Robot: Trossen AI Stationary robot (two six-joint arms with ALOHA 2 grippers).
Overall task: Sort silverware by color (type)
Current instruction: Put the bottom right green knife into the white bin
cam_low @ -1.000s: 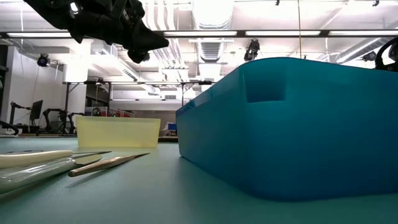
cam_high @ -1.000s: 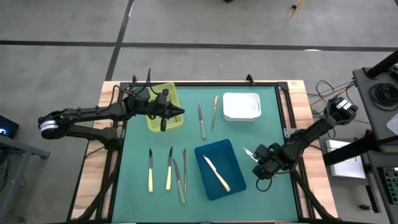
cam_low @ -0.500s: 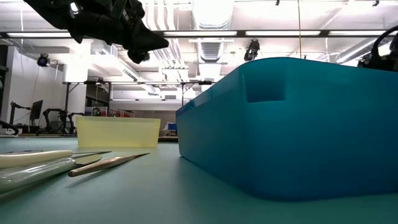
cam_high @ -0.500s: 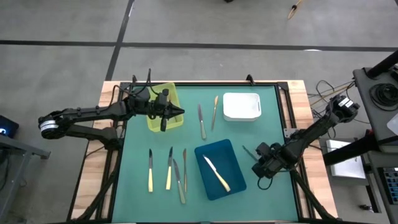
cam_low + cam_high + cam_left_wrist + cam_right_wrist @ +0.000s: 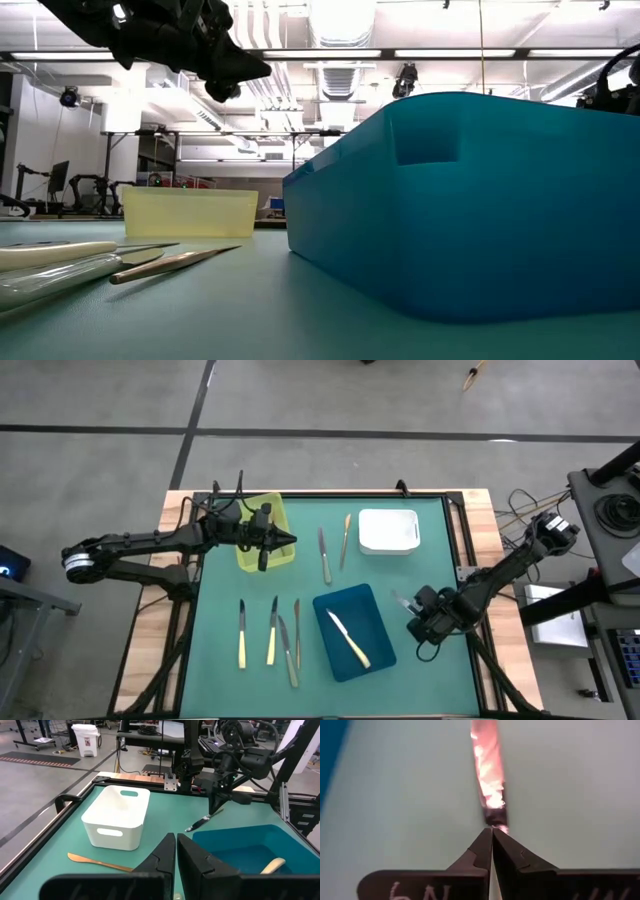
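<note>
The right gripper [image 5: 414, 612] sits low over the green desk [image 5: 430, 550], just beside the blue tray [image 5: 375, 625]. Its two dark fingers [image 5: 481, 852] are pressed together, pinching the middle of a silver knife [image 5: 201, 823] whose blade reaches straight out ahead of the fingertips. From the left wrist view the knife slants down from those fingers toward the desk.

The left gripper [image 5: 292, 541] hangs above the yellow tray [image 5: 262, 554], its fingers [image 5: 165, 855] pressed together and holding nothing.

The rest of the silverware lies well away from both sets of fingers. One cream-handled knife [image 5: 349, 639] lies inside the blue tray. A silver knife [image 5: 324, 555] and a gold knife [image 5: 345, 540] lie side by side between the yellow tray and the white tray [image 5: 388, 531]. A row of four more knives [image 5: 272, 631] lies on the desk on the blue tray's far side from the right fingers.
</note>
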